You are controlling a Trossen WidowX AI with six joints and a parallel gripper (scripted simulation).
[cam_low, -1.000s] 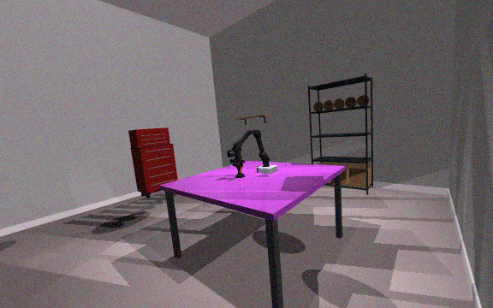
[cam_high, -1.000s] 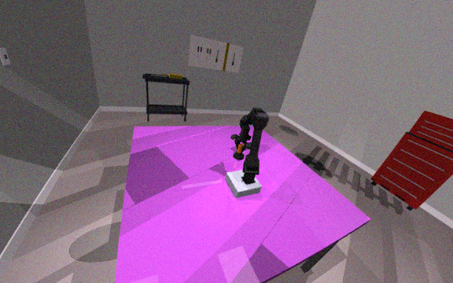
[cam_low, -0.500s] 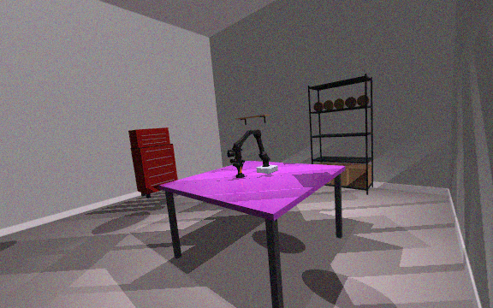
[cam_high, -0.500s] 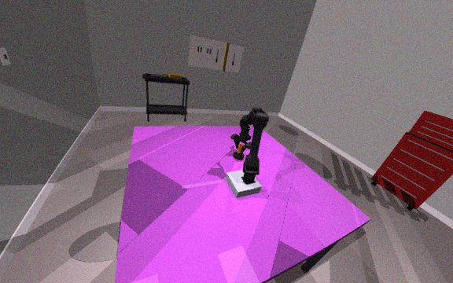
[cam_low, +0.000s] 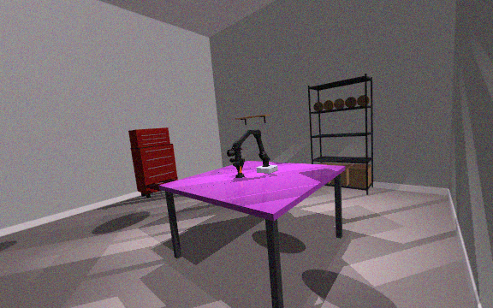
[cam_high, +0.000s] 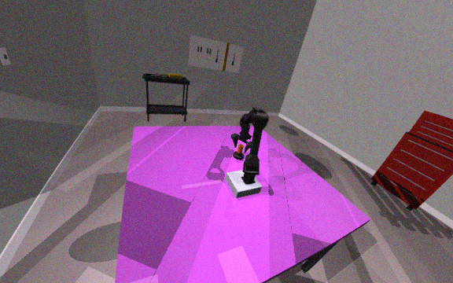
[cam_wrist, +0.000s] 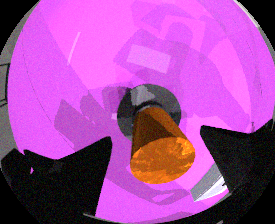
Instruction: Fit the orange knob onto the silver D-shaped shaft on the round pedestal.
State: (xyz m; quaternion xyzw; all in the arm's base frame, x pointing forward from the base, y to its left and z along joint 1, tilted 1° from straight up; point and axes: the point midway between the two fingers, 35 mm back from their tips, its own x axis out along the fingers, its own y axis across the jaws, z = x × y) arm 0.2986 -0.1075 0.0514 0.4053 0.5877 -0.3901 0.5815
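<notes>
The orange knob (cam_high: 241, 148) (cam_low: 240, 170) (cam_wrist: 162, 160) stands upright over the middle of the round dark pedestal (cam_high: 237, 156) (cam_low: 240, 175) (cam_wrist: 172, 106). No silver shaft shows; the knob covers it. A dark ring shows around the knob's base in the wrist view. The knob's underside is hidden, and I cannot tell from these views whether it sits fully down. My gripper (cam_high: 240, 149) (cam_wrist: 156, 134) is open and empty, its fingers spread on both sides of the knob with table visible between each finger and the knob in the wrist view.
The arm's white base block (cam_high: 246, 189) (cam_low: 267, 169) stands on the magenta table (cam_high: 211, 220) (cam_low: 272, 192) close to the pedestal. Shadows of the arm fall on the table. A red cabinet, a cart and a shelf rack stand away from the table.
</notes>
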